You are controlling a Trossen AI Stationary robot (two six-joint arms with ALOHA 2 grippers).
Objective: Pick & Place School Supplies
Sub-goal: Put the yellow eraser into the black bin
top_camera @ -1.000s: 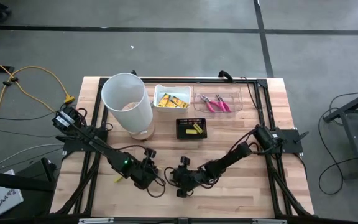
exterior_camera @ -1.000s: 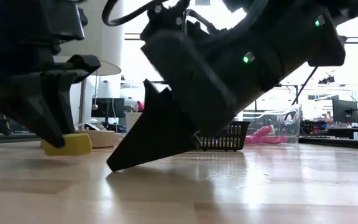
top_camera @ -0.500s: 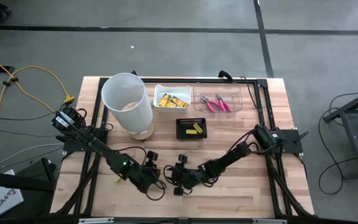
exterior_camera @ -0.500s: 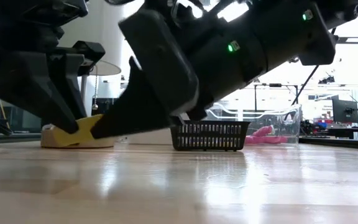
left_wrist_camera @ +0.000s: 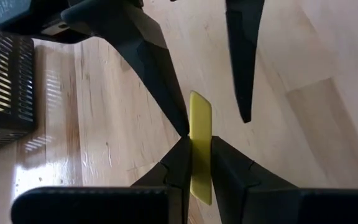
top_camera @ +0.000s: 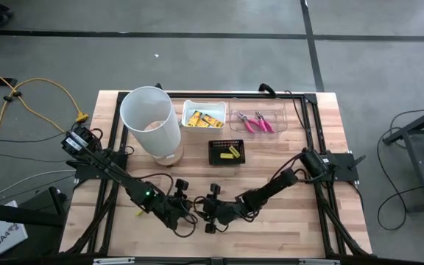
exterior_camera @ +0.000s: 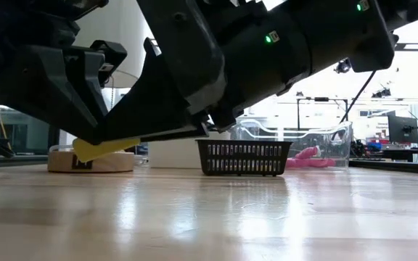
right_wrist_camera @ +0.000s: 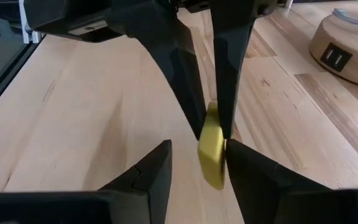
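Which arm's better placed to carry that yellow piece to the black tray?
Likely right: the right gripper has open fingers straddling the yellow piece that the left gripper clamps, and the black tray lies nearer its base.

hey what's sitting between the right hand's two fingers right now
A small yellow block, also pinched by the left hand; the right hand straddles it with its fingers apart. Both wrist views show this.

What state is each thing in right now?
Left hand: shut on the small flat yellow block, off the table.
Right hand: open, fingers around that block.
Tall white cylindrical bin: upright, open-topped.
Small black mesh tray: holds yellow pieces.
Clear plastic container: holds pink-handled pliers.
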